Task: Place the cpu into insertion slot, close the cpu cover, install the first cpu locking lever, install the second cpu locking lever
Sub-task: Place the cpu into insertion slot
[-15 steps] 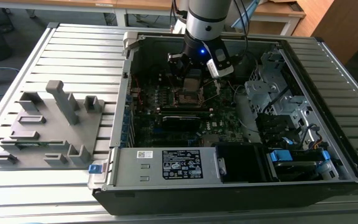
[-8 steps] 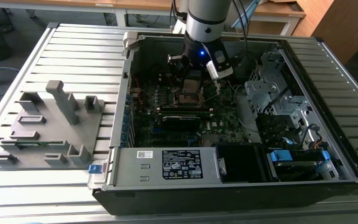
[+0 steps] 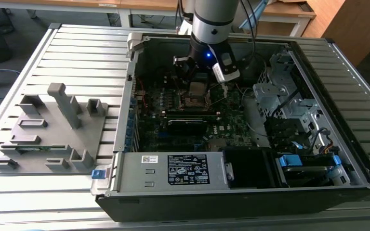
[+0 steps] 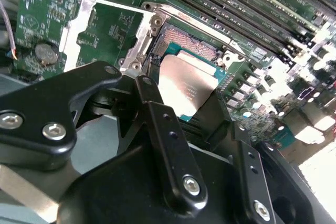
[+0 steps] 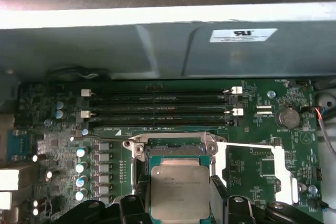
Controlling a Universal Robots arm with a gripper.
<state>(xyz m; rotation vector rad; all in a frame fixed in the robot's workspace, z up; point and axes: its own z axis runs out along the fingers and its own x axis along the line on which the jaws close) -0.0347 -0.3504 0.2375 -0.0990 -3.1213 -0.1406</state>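
My gripper hangs inside the open computer case, shut on the cpu, a small flat square chip with a dull silver top. In both wrist views a black finger presses on each side of the chip. The cpu sits just over the insertion slot, whose gold contact field and silvery rim show beyond the chip's edge. The cpu cover, a thin silvery frame with a cut-out centre, lies flipped open beside the slot; the cover slants up over the green board.
Long black memory slots run beside the socket. A grey power supply with a label plate fills the case's near side, and drive cages stand at the exterior view's right. A grey fixture block stands outside the case.
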